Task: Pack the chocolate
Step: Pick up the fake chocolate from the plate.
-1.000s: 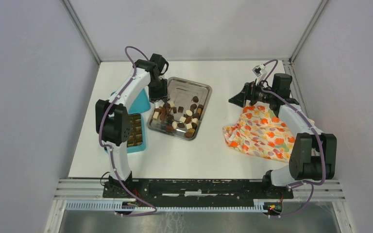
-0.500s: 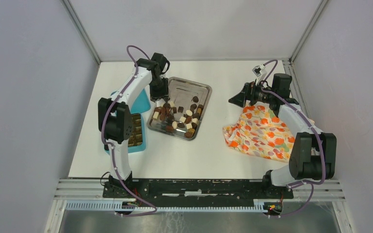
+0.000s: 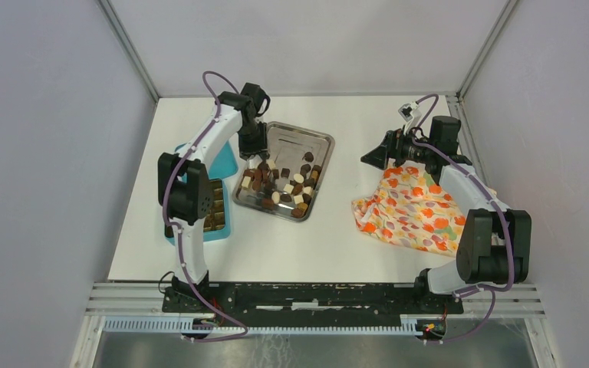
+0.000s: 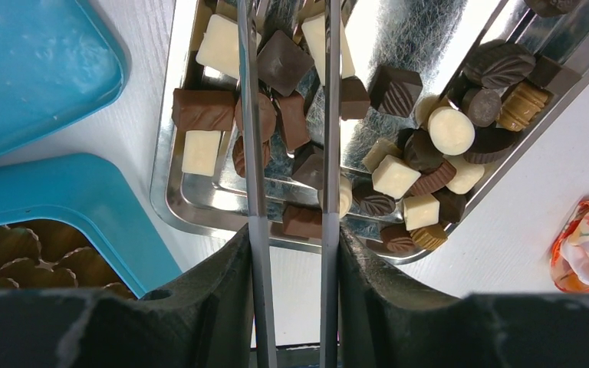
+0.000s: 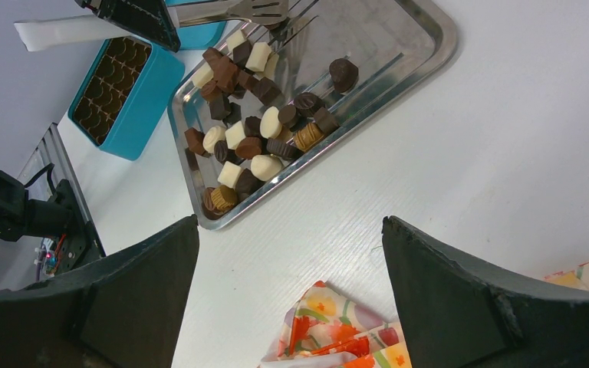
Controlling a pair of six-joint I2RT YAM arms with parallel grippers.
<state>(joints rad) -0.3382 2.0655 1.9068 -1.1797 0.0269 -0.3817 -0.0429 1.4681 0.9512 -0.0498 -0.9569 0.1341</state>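
Many small dark, mid-brown and cream chocolates [image 3: 280, 184] lie in a steel tray [image 3: 310, 139]; they also show in the left wrist view [image 4: 399, 169] and the right wrist view [image 5: 253, 142]. My left gripper [image 3: 251, 146] [image 4: 291, 238] is shut on metal tongs [image 4: 251, 153]. The tongs' two arms stand apart and reach over the tray's left part. Their tips [image 5: 268, 11] hover over the tray's back left part; a dark brown piece shows between them. My right gripper [image 3: 372, 159] [image 5: 291, 253] is open and empty above the table, right of the tray.
A teal compartmented box [image 3: 216, 207] [image 4: 69, 199] with brown cups sits left of the tray, its lid [image 3: 222, 161] [image 4: 38, 69] behind it. An orange floral cloth [image 3: 414, 207] [image 5: 337, 330] lies under the right arm. Grey walls enclose the table.
My left arm has shifted slightly to the right, bringing the tongs a little further over the tray. The right arm has not moved.
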